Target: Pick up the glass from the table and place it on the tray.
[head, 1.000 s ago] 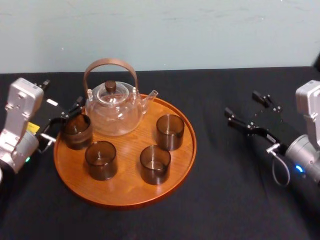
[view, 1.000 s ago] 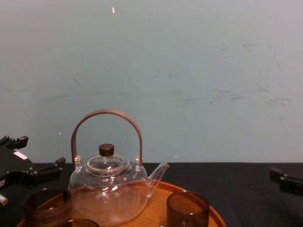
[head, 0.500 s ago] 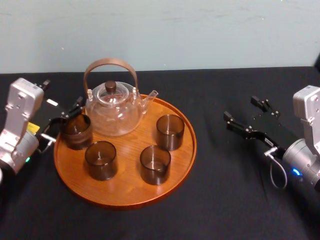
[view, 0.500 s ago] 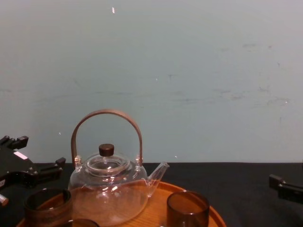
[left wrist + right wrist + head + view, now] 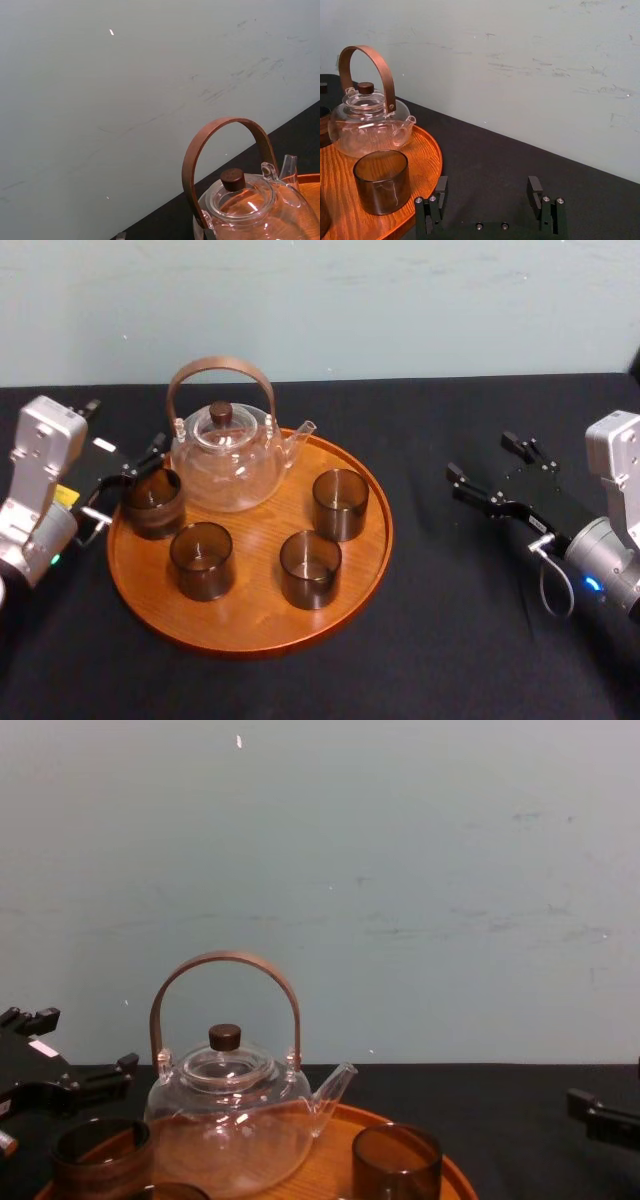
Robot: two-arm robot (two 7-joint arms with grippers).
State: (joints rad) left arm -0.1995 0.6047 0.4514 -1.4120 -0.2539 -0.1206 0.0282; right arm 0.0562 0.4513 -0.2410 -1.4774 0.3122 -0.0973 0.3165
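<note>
The round wooden tray (image 5: 250, 625) holds three plain smoky glasses: one on its right side (image 5: 340, 503) (image 5: 381, 181) (image 5: 396, 1160), one at the front (image 5: 310, 568) and one at the front left (image 5: 201, 560). My right gripper (image 5: 482, 456) (image 5: 488, 185) is open and empty over the black table, well to the right of the tray and the nearest glass. My left gripper (image 5: 128, 480) (image 5: 75, 1045) is open at the tray's left rim, beside a brown-banded tumbler (image 5: 153, 502).
A clear glass teapot (image 5: 225, 455) (image 5: 250, 200) (image 5: 367, 120) with an arched brown handle stands at the back of the tray. Black cloth (image 5: 450, 640) covers the table, with bare room right of and in front of the tray. A pale wall (image 5: 400, 870) rises behind.
My right gripper has sunk slightly. The left arm, the glasses and the teapot have not moved.
</note>
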